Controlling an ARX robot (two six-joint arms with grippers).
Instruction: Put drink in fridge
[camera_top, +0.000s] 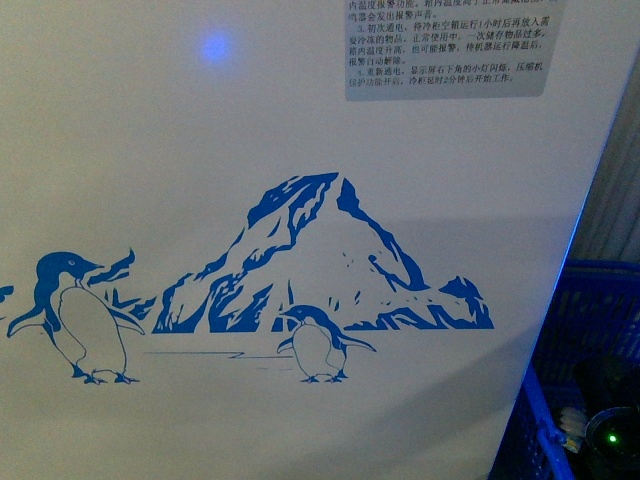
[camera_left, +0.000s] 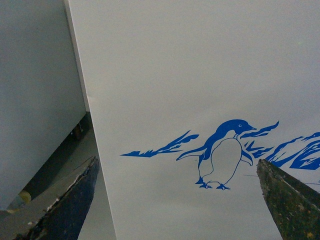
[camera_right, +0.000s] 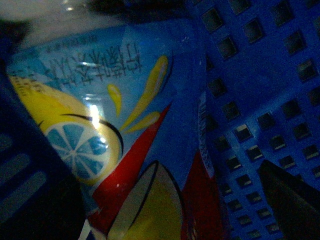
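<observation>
Fridge: the fridge (camera_top: 200, 150) fills the front view with its white wall and the blue penguin-and-mountain print (camera_top: 330, 260). Its top and opening are out of frame.
Basket: a blue perforated basket (camera_top: 590, 320) stands low, just beside the fridge's right edge.
Drink: the drink (camera_right: 125, 140), a bottle with a blue label showing lemons, lies inside that basket against its wall. It is seen clearly only in the right wrist view.
Long axis: the label fills the picture too closely to tell which way the bottle runs, or whether it stands or leans.
Right claw: the right claw (camera_right: 145, 180) is down in the basket, jaws apart on either side of the bottle. Basket wall shows between one finger (camera_right: 292, 202) and the label, so it has no hold.
Left claw: the left claw (camera_left: 177, 161) faces the fridge wall, spread wide and empty.
Key relation: the drink sits directly between the right jaws and well away from the left arm. The right arm is therefore the one to close and lift, probably up and leftward to the fridge top.
</observation>
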